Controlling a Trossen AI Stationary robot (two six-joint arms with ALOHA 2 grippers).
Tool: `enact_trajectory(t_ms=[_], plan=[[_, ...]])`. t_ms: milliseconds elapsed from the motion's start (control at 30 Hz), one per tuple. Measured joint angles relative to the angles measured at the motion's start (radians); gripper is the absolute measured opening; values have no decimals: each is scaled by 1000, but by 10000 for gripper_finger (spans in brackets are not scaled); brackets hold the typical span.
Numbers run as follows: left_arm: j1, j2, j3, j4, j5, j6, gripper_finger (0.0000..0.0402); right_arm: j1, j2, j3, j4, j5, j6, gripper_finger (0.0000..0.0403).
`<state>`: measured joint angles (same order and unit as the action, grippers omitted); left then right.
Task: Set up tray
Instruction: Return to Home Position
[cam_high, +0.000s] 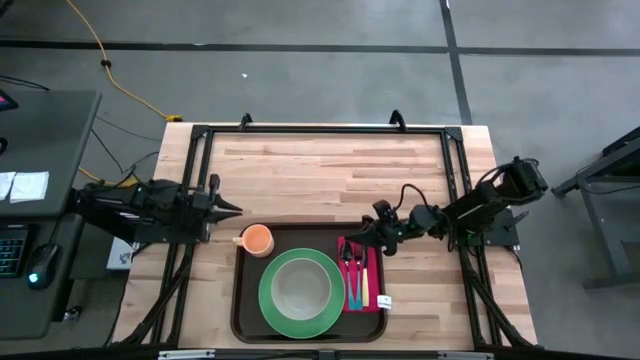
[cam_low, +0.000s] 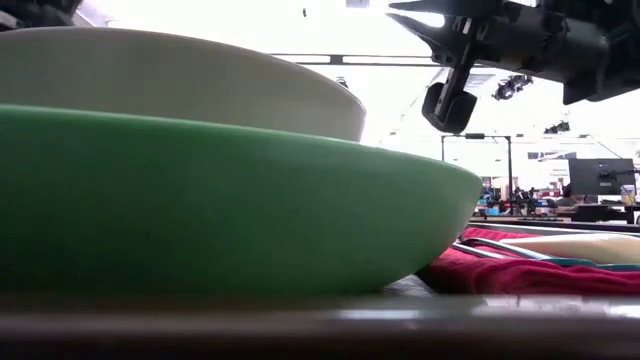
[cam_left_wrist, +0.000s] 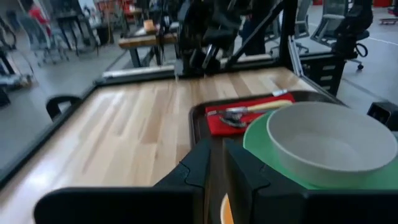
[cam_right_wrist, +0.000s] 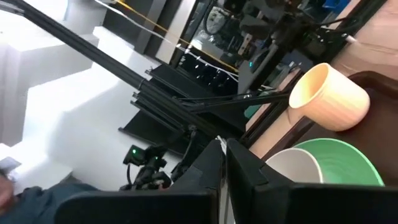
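plate (cam_high: 272, 310) in tray (cam_high: 240, 312) | bowl (cam_high: 300, 288) on plate | napkin (cam_high: 372, 262) right of plate | cutlery (cam_high: 353, 280) on napkin | cup (cam_high: 258, 240) back-left in tray

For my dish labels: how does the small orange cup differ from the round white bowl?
The small orange cup is narrow with a side handle; the round white bowl is far wider, without one. The cup stands directly on the dark brown rectangular tray, in a corner; the bowl rests on the round green plate. Both stand upright.
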<state>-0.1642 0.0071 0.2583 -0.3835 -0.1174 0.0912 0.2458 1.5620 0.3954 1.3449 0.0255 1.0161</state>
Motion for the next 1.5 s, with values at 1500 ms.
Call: enact_trajectory(t_ms=[1500], plan=[[0,0,111,-47,33,106,74,-350,-386,0,-329,-560,-117,0]])
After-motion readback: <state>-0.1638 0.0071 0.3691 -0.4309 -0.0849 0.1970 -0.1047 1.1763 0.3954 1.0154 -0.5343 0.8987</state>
